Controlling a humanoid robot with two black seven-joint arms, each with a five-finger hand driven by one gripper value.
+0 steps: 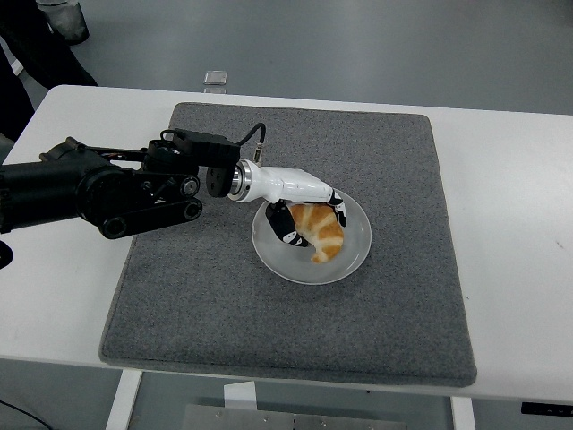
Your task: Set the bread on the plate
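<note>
Now the bread (320,235), a glossy golden crescent, lies on the plate (357,252), left hand (300,206) over it at 11 o'clock, fingers (285,225) curled round it. Judgement: spread them slowly, lift straight up to avoid dragging the crust. Smooth pale round plate on coarse grey mat (197,296), white surface (519,224).

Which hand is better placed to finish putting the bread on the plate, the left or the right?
The left. The left hand is already over the plate, fingers around the bread, which lies on it. Probably it need only let go. The right arm is not in view.
</note>
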